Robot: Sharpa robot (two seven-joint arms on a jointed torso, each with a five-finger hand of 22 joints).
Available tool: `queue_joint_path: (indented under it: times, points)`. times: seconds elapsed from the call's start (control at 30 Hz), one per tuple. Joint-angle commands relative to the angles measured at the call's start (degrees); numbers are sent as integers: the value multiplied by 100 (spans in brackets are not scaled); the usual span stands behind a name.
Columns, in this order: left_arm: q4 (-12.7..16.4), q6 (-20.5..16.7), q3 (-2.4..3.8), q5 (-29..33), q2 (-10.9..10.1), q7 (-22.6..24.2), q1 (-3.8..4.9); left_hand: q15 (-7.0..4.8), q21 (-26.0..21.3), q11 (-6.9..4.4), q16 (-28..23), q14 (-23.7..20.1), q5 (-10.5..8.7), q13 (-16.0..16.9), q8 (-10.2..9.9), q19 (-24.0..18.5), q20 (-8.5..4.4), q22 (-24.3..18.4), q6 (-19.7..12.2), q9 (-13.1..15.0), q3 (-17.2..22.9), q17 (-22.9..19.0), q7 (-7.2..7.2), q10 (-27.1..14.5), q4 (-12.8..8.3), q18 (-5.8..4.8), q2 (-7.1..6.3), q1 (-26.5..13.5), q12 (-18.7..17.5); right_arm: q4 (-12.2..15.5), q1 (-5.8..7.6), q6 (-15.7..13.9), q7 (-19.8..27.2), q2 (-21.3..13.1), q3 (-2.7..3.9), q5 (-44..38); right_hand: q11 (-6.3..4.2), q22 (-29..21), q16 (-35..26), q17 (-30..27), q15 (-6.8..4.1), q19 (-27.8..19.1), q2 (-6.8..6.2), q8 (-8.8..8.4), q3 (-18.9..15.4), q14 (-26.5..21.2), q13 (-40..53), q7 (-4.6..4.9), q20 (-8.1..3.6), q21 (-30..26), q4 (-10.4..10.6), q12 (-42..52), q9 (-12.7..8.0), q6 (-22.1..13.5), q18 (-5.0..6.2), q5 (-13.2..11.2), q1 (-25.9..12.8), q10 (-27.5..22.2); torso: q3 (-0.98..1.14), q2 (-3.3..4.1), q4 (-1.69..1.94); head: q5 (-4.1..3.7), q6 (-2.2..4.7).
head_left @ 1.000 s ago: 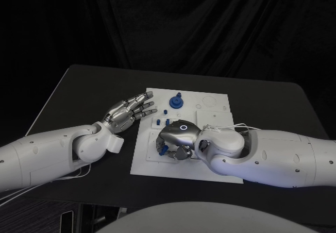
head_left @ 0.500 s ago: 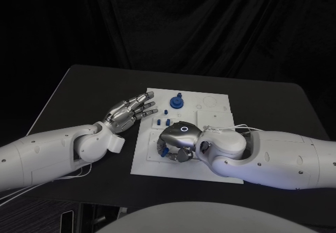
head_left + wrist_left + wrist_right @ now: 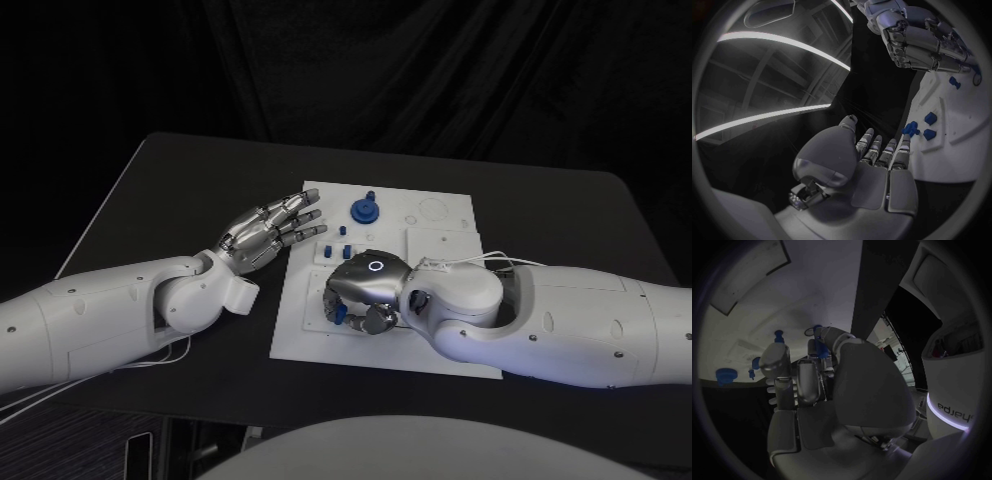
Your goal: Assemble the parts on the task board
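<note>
My right robot hand (image 3: 364, 290) curls over a small blue part (image 3: 338, 313) at the white task board's (image 3: 440, 235) near-left; grip unclear, mostly hidden. Left robot hand (image 3: 268, 229) spread open beside board, above matte black desk (image 3: 173, 185).

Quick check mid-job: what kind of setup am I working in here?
Probably a lab test bench: a black table against dark curtains, one white task board with small blue parts, and a robot hand at each side.
</note>
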Motion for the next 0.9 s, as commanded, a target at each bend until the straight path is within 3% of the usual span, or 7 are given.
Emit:
queue_joint_path:
  times: [0.03, 0.17, 0.27, 0.4, 0.9]
  points:
    - [5, 79, 5, 24, 14, 42, -9, 37, 9, -8, 30, -14, 28, 6, 25, 40, -6, -3, -17, -3, 31, 6, -17, -14, -1, -84, -6, 36, 10, -44, -23, 355, -280, -5, -35, -129, -4, 664, -24, -1, -30, -24, 5, -27, 28, -13, 772, -15, -36, -32, 36, 634, 10, 58, 15, 37, -76, -61, 3, 3, -1, 19, -1]
    - [-5, 84, 5, 24, 19, 33, -10, 37, 9, -8, 30, -14, 28, 6, 25, 40, -6, -3, -17, -3, 31, 6, -17, -14, -1, -84, -6, 36, 10, -51, -22, 296, -281, -2, -34, -133, -8, 657, -34, -14, -31, -32, 8, -13, 12, -15, 810, -22, -35, -48, 51, 666, 35, 86, 19, 7, -127, -103, 4, 7, 1, 21, -1]
    - [-17, 90, 5, 24, 25, 30, -12, 37, 9, -8, 30, -14, 28, 6, 25, 40, -6, -3, -17, -3, 31, 6, -17, -14, -1, -84, -6, 36, 10, -49, -22, 234, -277, -4, -33, -134, -14, 652, -35, -9, -34, -33, 34, -6, -17, -9, 858, -31, -34, -55, 65, 706, 76, 89, 19, -208, -177, -141, 4, 8, 2, 22, -1]
    - [-28, 96, 5, 24, 27, 26, -15, 38, 9, -6, 29, -15, 27, 6, 24, 42, -6, -3, -29, -5, 34, 5, -17, -15, 1, -83, -4, 29, 8, -46, -22, 152, -270, -6, -31, -134, -16, 654, -33, -7, -35, -29, 36, -4, -16, -7, 860, -32, -34, -45, 63, 708, 79, 91, 17, -212, -174, -141, 2, 11, 13, 16, -1]
    - [-50, 112, 5, 24, 45, 6, -26, 38, 10, -5, 30, -15, 28, 6, 24, 44, -6, 1, -29, -5, 36, 6, -19, -16, 2, -82, -3, 26, 8, -98, -23, 120, -315, 25, -28, -468, -27, 651, -43, -14, -45, -24, 32, 45, -44, -4, 922, -44, -44, -56, 39, 758, 189, 111, 17, -444, -188, -160, 3, 3, -3, 41, -1]
